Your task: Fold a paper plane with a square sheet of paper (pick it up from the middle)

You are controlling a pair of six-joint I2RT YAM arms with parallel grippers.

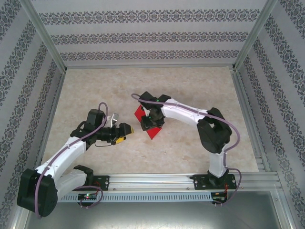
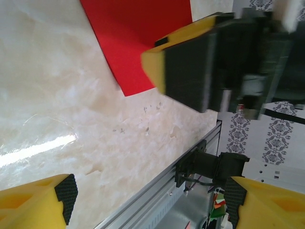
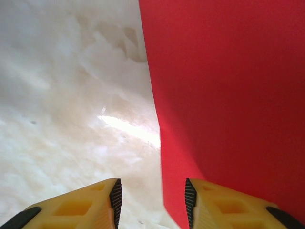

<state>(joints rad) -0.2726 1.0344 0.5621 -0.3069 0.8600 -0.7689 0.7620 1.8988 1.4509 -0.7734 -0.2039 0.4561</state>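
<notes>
One square sheet of paper [image 1: 153,131], red, middle of the counter [image 1: 190,86], beneath my right end effector [image 3: 151,195], jaws parted, gripping nothing. Left end effector [image 2: 147,195] wide open nearby. Probably light, limp, crease-prone: I'd pinch its middle gently.

open tabletop [image 1: 143,86] beyond; right arm [image 1: 186,112] hangs over the red sheet [image 1: 153,132]

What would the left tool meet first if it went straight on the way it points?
Probably the red paper, just ahead of the left tool across a strip of table, with the right tool standing over it. Height is unclear, so it may strike that tool's finger instead.
</notes>
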